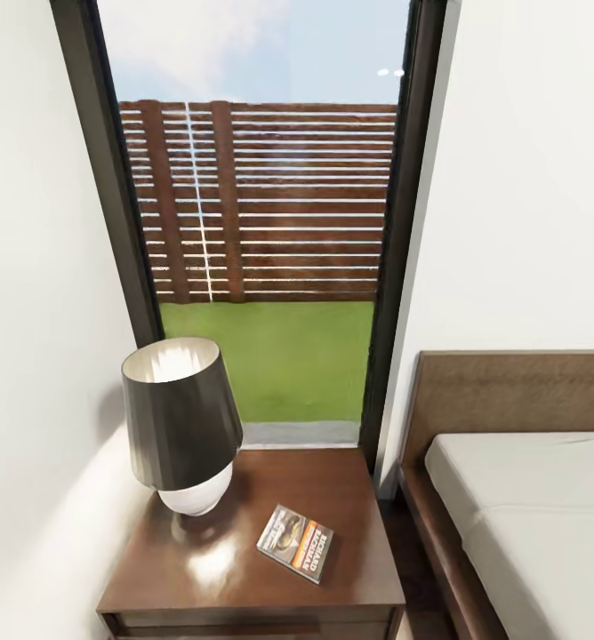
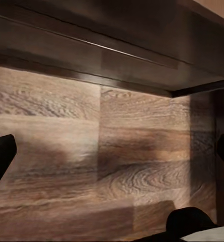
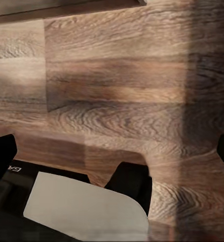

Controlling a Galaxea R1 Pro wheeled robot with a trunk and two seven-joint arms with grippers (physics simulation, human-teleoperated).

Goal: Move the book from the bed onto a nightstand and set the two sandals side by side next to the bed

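Observation:
The book [image 1: 295, 543] lies flat on the glossy dark nightstand [image 1: 333, 484], near its front right, cover up with the orange band showing. To the right stands the bed [image 1: 533, 520] with a white mattress and a brown headboard [image 1: 510, 391]. My left gripper [image 2: 112, 161] is open over the wood plank floor [image 2: 66, 146], with nothing between its fingers [image 2: 1, 156]. My right gripper [image 3: 112, 159] is also open and empty above the floor [image 3: 117, 91]. The sandals are out of view.
A lamp [image 1: 181, 427] with a dark shade and a white base takes up the nightstand's left half. Behind it a tall dark-framed window [image 1: 261, 222] shows grass and a slatted fence. White walls [image 1: 30, 356] close in on both sides. A dark wooden edge [image 2: 117, 50] crosses the left wrist view.

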